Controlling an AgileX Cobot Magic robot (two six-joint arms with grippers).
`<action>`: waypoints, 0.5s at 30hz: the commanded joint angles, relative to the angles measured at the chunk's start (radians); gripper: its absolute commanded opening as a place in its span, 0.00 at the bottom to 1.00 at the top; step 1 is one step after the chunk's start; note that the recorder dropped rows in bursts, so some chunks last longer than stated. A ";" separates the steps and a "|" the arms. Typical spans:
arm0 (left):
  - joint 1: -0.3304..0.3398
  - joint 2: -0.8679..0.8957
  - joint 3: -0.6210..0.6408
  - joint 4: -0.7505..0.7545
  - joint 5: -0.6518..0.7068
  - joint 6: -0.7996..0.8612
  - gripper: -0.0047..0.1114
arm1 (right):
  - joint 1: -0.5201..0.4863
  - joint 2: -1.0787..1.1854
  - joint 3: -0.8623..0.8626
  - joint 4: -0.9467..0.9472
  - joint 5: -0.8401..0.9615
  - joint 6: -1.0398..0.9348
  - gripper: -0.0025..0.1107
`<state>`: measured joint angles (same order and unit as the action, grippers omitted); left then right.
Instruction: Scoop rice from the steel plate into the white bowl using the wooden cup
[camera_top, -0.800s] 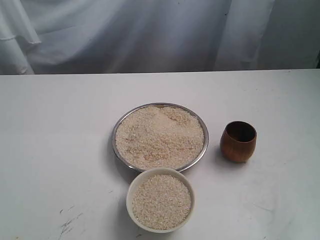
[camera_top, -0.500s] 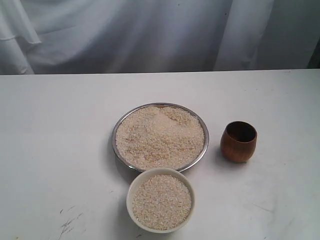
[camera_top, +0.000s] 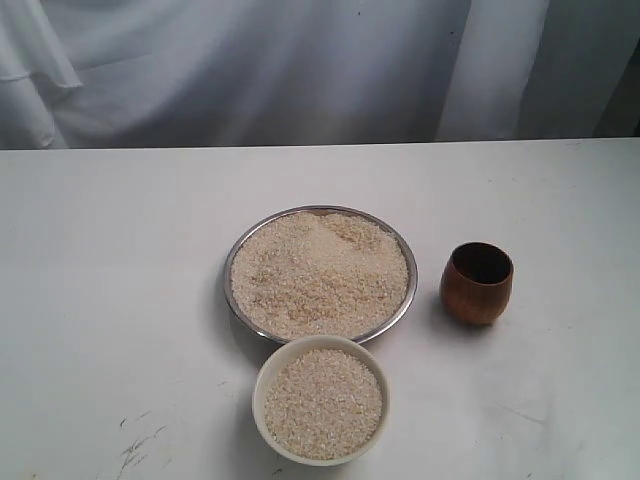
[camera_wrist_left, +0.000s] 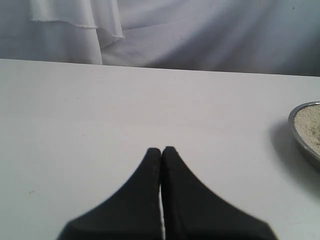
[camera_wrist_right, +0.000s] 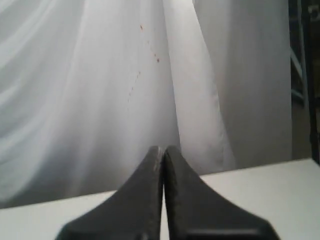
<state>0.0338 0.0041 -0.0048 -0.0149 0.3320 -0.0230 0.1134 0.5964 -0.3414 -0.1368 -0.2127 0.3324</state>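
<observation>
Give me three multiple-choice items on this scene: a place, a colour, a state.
1. In the exterior view, the wooden cup stands where from the steel plate? A left; B right; C inside it.
2. The bowl holding rice is: A white; B blue; C black.
3. The left hand is: A shut, empty; B wide open; C gripping the cup.
Answers: 1 B, it stands apart at the plate's right. 2 A, its rim is cream-white. 3 A, its fingers meet with nothing between.
</observation>
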 joint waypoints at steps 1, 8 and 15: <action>0.002 -0.004 0.005 0.001 -0.013 -0.001 0.04 | 0.047 0.203 0.046 -0.179 -0.131 0.030 0.02; 0.002 -0.004 0.005 0.001 -0.013 -0.001 0.04 | 0.093 0.447 0.125 -0.317 -0.529 -0.015 0.02; 0.002 -0.004 0.005 0.001 -0.013 -0.001 0.04 | 0.132 0.649 0.126 -0.232 -0.620 -0.080 0.02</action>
<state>0.0338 0.0041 -0.0048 -0.0149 0.3320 -0.0230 0.2300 1.1811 -0.2183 -0.3825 -0.7626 0.2978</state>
